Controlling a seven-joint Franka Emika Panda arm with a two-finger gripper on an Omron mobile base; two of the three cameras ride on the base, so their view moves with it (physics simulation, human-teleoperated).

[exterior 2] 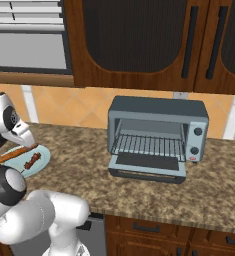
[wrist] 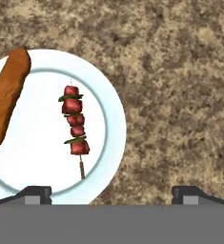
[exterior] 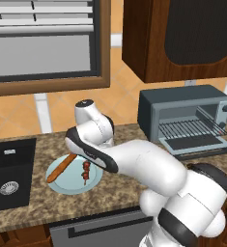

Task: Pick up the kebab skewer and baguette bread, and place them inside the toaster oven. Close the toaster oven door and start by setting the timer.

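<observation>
Overhead, the white Franka arm reaches left across a speckled granite counter [wrist: 180, 71] and holds its gripper [wrist: 111, 193] above a pale blue plate [wrist: 108, 143], jaws spread as wide as they go and holding nothing. In the hand view the two dark fingertips [wrist: 35, 193] stand far apart at the bottom of the frame, one over the plate's near rim, the other over bare stone. On the plate lie the kebab skewer [wrist: 75, 126], its red meat chunks and bits of green threaded on a thin stick, and beside it, apart from it, the baguette bread [wrist: 6, 97], an orange-brown loaf that runs past the plate's edge. From the left base view the same plate [exterior: 62, 185] sits between a black sink [exterior: 11, 176] and the toaster oven [exterior: 182, 116], with the skewer [exterior: 86, 172] and the loaf [exterior: 62, 166] partly hidden under the arm's forearm. Well to the right, the grey-blue toaster oven [exterior 2: 156, 132] stands against the tiled wall beneath dark wood cabinets [exterior 2: 154, 40]; the toaster oven door [exterior 2: 148, 167] is dropped flat onto the counter, leaving the wire rack [exterior 2: 149, 145] exposed, and two knobs [exterior 2: 197, 141] show on its right side.
</observation>
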